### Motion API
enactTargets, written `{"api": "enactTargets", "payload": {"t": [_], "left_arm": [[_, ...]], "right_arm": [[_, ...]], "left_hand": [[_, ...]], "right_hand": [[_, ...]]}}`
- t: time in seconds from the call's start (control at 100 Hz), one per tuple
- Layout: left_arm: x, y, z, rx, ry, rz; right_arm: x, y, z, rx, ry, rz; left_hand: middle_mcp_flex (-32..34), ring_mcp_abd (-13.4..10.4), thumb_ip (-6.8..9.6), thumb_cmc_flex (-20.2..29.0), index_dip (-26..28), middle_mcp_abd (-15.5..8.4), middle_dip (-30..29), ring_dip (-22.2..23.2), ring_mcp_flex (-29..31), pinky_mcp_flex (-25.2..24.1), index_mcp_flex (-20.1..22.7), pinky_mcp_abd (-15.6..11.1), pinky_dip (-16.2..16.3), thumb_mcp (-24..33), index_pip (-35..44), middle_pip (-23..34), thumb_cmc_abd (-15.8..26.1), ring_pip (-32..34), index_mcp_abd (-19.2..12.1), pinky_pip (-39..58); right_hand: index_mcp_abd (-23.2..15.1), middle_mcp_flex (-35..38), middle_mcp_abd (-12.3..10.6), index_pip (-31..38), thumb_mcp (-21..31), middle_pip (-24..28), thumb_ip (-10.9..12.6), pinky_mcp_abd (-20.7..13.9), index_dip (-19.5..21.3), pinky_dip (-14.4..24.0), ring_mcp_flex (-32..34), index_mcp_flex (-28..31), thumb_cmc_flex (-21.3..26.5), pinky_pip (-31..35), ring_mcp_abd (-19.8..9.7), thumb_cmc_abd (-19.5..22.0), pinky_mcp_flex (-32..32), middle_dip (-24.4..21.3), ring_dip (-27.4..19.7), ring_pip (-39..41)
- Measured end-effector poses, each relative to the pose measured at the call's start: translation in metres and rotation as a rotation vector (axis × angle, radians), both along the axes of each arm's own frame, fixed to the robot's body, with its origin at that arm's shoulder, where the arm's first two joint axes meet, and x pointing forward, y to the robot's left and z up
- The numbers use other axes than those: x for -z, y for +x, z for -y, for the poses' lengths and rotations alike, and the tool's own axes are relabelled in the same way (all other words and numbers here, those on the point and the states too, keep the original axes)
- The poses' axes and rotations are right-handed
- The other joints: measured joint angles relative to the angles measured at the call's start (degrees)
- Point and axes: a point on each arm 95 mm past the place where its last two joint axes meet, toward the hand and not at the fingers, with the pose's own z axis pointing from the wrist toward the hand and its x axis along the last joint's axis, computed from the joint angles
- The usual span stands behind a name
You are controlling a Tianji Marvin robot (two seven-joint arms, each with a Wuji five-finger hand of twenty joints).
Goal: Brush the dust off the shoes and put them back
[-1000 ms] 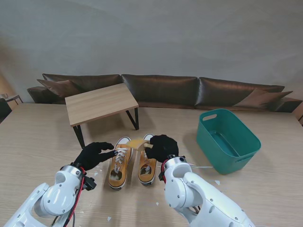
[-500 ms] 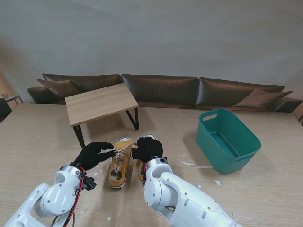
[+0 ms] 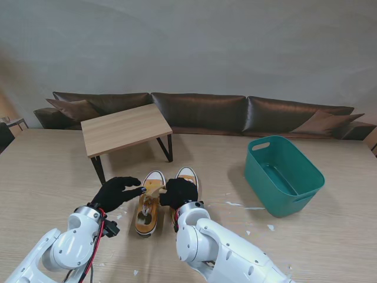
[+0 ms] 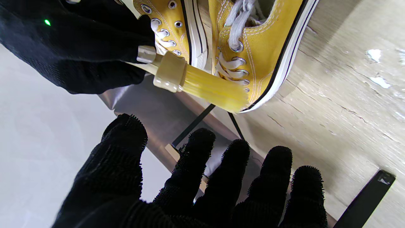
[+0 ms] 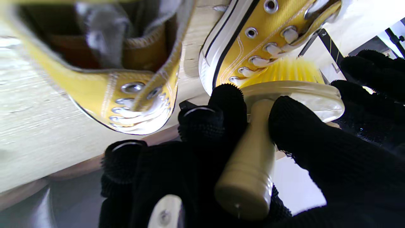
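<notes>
At lower centre of the stand view, the right robot hand (image 3: 179, 192) grips the brush (image 4: 196, 83) against the left yellow shoe (image 3: 148, 203) on the desk (image 3: 330, 247), left robot hand (image 3: 115, 192) spread empty beside; brushing is under way, and further strokes likely follow.

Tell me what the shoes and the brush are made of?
The shoes look like yellow canvas: woven cloth with stitching, metal eyelets, and white soles that seem rubber. The brush in the right hand has a smooth, pale handle, maybe wood or plastic, a glossy see-through plastic-looking head, and yellow bristles, likely plastic.
</notes>
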Motion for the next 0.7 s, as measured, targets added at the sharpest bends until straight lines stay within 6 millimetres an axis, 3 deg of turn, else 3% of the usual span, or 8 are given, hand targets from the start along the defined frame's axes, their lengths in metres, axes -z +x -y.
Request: {"api": "enactTargets", "payload": {"t": [0.7], "left_arm": [[-0.002,-0.004,-0.004,-0.005,0.005,0.021]], "right_arm": [[-0.002,-0.024,0.04,-0.106,-0.022,0.014]], "left_hand": [[0.0,0.0,0.0,0.0,0.0,0.0,0.0,0.0,0.0,0.0,0.0,0.0,0.01,-0.02,0.0,-0.01,0.0,-0.01,0.01,0.0]], "right_hand": [[0.0,0.0,0.0,0.0,0.0,-0.02,0.0,0.0,0.0,0.0,0.0,0.0,0.0,-0.14,0.0,0.0,0.0,0.01,-0.01,-0.08]]}}
